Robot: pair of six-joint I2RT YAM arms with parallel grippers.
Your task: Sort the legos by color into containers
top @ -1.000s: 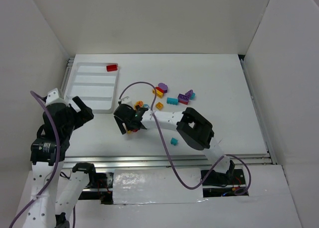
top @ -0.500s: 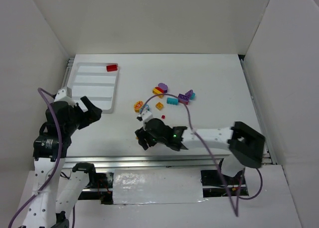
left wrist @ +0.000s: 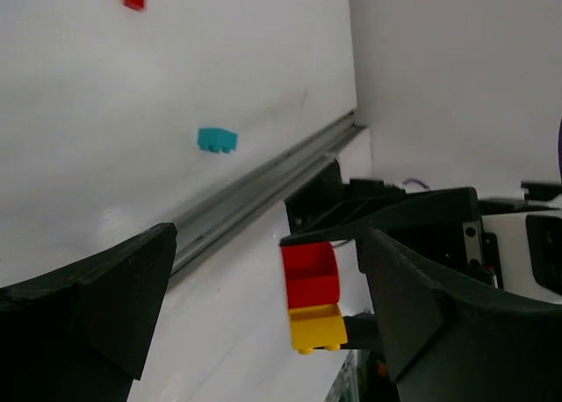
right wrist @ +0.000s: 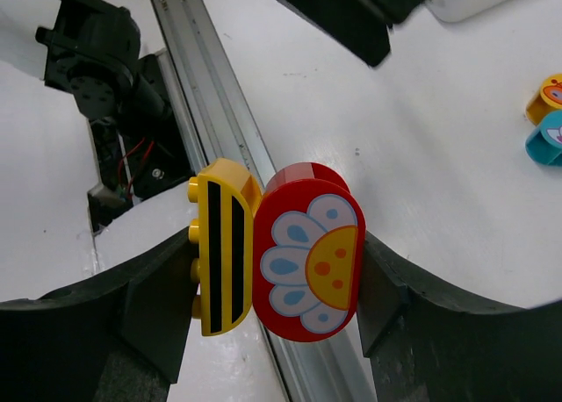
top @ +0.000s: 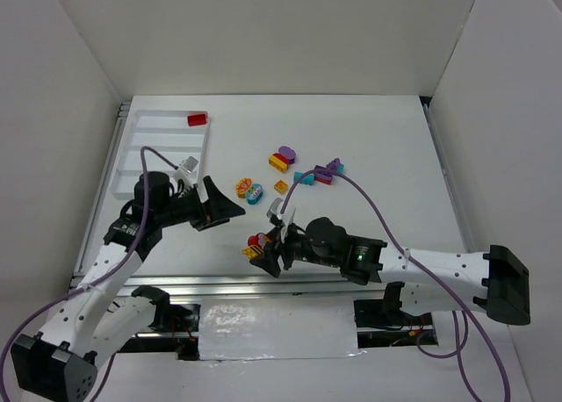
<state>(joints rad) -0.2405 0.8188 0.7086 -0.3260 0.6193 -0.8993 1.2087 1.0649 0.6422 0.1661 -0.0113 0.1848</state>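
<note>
Where the tabletop's (top: 395, 156) near edge crossed lower centre, the right jaws clamped a red flower brick (right wrist: 307, 253) joined to a striped yellow brick (right wrist: 224, 257), apparently held clear of it. Just up-left, the left jaws gaped wide, empty. Loose legos (top: 281, 161) lay mid-frame; one red brick (top: 197, 118) sat in the white tray's (top: 158, 147) farthest compartment, upper left.

A flat white tabletop (top: 386, 139) is enclosed by plain white panel walls (top: 263, 33) at the back and on both sides; a silver metal rail (top: 202, 283) is laid along its near edge; a glossy white strip (top: 272, 327) is seen just below that rail.
</note>
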